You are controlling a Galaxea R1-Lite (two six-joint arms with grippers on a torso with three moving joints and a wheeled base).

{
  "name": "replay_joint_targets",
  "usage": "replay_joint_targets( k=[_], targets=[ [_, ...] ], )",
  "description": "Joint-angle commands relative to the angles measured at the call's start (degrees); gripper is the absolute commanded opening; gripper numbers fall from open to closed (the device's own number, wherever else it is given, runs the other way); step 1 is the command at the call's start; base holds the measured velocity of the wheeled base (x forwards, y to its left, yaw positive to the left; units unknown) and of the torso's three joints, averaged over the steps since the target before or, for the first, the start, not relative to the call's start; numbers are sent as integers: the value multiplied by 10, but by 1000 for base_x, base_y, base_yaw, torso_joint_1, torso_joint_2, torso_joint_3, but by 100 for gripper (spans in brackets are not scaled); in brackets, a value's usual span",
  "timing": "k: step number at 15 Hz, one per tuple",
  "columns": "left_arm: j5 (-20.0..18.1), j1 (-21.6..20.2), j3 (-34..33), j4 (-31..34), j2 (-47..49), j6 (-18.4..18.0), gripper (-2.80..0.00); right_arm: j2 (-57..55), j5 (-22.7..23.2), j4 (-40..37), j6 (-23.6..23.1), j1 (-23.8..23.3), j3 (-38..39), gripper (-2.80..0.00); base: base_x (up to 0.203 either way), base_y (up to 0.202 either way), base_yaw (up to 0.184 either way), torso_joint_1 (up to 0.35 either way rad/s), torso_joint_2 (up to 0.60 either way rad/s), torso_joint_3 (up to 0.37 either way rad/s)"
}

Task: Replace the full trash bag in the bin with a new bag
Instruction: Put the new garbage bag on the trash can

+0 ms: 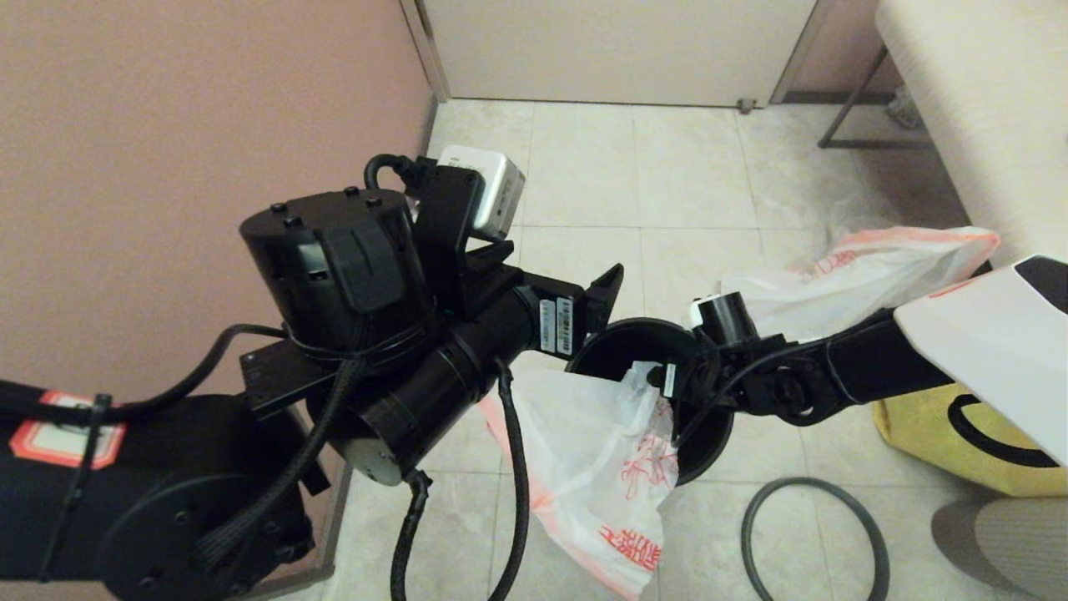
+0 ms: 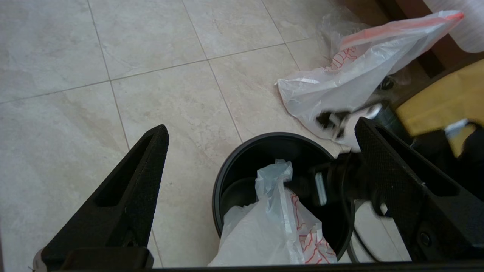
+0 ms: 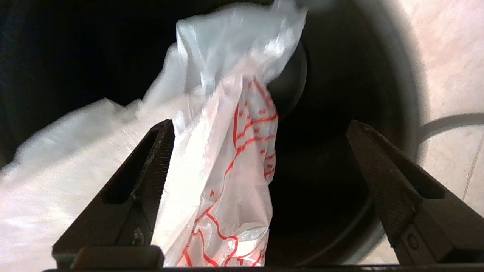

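Note:
The dark bin [image 1: 617, 335] [image 2: 264, 149] [image 3: 378, 75] stands on the tiles with the limp new bag [image 1: 592, 451] [image 2: 261, 234] [image 3: 219, 151] hanging over its near rim, one end poking inside. My right gripper [image 1: 672, 377] [image 3: 261, 125] reaches into the bin's mouth, open wide, the bag lying loose against one finger [image 3: 155, 166]. Open and holding nothing, my left gripper [image 1: 601, 305] [image 2: 261, 126] hovers above the bin. The full trash bag [image 1: 851, 275] [image 2: 340, 87] lies on the floor beyond the bin, to the right.
A grey rim ring [image 1: 805, 482] lies on the floor at the near right of the bin. A yellow fabric bag [image 1: 934, 434] stands to the right. A pink wall [image 1: 167, 125] runs along the left, a pale bench [image 1: 984, 100] at the far right.

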State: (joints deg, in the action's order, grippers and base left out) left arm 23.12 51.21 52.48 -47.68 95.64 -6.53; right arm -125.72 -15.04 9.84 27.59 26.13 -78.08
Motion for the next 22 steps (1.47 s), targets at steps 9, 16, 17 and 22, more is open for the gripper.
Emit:
replay_joint_targets(
  k=[9,16,17,22],
  targets=[
    [30,-23,25,150,-17,3,0,245,-13,-88,13,106,162,-280,0,0,0,0,0,0],
    [91,-22,48,368,-111,61,0,243,-154,-109,-100,273,217,-280,0,0,0,0,0,0],
    [95,-22,52,380,-109,66,0,232,-155,-100,-111,299,229,-280,0,0,0,0,0,0],
    [123,-25,79,402,-110,66,0,119,-192,90,-243,364,242,0,0,0,0,0,0,0]
  ],
)
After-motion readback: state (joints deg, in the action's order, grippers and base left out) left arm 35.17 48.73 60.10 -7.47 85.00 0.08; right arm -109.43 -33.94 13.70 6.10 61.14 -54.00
